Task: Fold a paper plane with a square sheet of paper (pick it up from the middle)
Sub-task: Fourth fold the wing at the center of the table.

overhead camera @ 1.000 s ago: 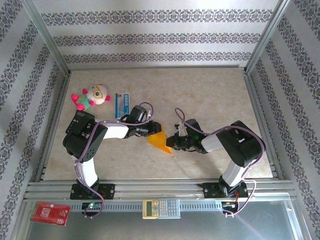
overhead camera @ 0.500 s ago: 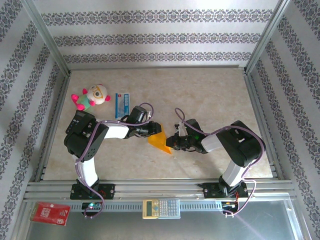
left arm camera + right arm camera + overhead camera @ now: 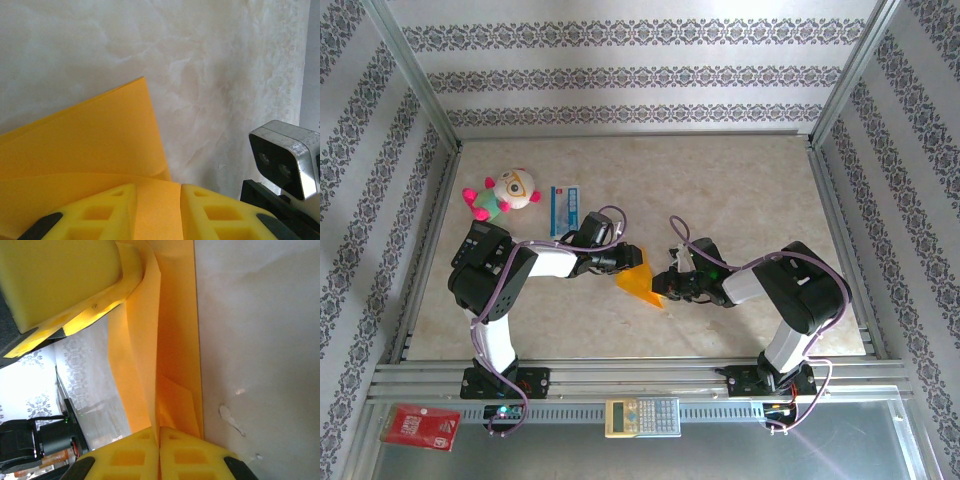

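The orange-yellow sheet of paper [image 3: 638, 280] is partly folded and resting on the table's middle between both arms. In the right wrist view the paper [image 3: 175, 340] stands as upright folded layers, and my right gripper [image 3: 159, 440] is shut on its lower edge, pads together. My left gripper [image 3: 623, 262] sits at the paper's left side. In the left wrist view the paper [image 3: 85, 145] lies under and between its fingers, which stand apart; the left gripper [image 3: 157, 210] is open. One left finger [image 3: 60, 275] touches the paper's top in the right wrist view.
A plush toy [image 3: 503, 193] and a blue-and-white packet [image 3: 565, 208] lie at the back left. A calculator [image 3: 642, 416] and a red packet [image 3: 420, 426] rest on the metal ledge in front. The right wrist camera [image 3: 285, 157] is close to the left fingers.
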You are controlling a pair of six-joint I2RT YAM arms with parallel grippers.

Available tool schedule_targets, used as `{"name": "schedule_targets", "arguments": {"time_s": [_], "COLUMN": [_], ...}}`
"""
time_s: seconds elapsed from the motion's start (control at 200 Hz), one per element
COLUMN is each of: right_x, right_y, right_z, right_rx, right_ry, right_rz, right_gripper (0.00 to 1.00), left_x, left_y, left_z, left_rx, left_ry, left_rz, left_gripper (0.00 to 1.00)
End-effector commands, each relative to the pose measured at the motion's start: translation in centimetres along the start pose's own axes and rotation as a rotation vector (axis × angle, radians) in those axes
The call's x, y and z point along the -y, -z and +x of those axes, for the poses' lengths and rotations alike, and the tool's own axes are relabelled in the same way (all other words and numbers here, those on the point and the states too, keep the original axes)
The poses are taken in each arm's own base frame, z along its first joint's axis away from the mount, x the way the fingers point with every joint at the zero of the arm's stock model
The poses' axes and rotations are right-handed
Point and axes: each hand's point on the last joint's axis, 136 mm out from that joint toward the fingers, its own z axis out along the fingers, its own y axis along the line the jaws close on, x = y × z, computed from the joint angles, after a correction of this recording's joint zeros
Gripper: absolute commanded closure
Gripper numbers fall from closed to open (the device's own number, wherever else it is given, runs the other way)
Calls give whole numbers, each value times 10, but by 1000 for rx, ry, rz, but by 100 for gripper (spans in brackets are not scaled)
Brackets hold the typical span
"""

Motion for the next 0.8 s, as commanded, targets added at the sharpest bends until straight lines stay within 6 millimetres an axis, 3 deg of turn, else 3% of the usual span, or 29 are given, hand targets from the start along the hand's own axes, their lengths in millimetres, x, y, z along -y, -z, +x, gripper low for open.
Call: {"name": "schedule_targets", "arguments": {"time_s": [0.0, 0.465, 0.799], "right_x": [31, 16, 15], "right_y": [-10, -4, -1], "right_z": [5, 1, 3], "right_rx": [9, 20, 22], "right_ry": [-35, -25, -18], "right_rz": [129, 106, 114], "right_gripper": [90, 87, 87], "left_x": [-40, -45, -33], "left_y": [-5, -4, -1], "left_z": [15, 20, 16], "left_rx": [-37, -55, -51], "left_ry": [39, 25, 12], "left_rz": [-103, -107, -71], "left_gripper": [70, 70, 70]}}
